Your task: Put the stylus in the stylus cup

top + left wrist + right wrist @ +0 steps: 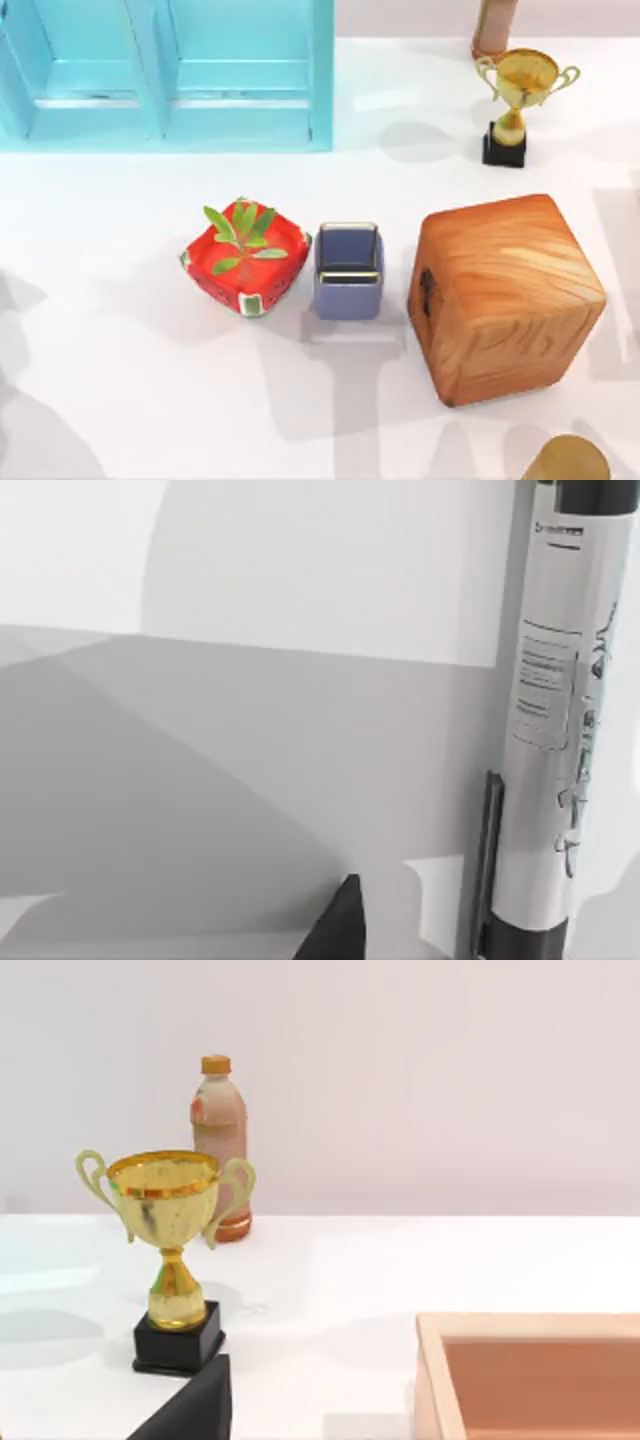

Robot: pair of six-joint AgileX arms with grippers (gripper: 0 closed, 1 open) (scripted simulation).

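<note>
The stylus cup (348, 270) is a small square periwinkle-blue cup with a shiny rim, standing mid-table between a red plant pot and a wooden block. The stylus (552, 730) is a white barrel with black ends, a dark clip and printed markings; it appears close up in the left wrist view, over the white table. A dark tip of my left gripper (335, 932) pokes in beside the stylus, apart from it. In the right wrist view a dark tip of my right gripper (195, 1407) sits near the trophy's base.
A red watermelon-patterned pot (246, 257) with a green plant is left of the cup, a large wooden block (503, 296) right of it. Behind stand a blue cabinet (165, 75), a gold trophy (515, 100) and a bottle (221, 1150). A peach open box (530, 1370) lies nearby.
</note>
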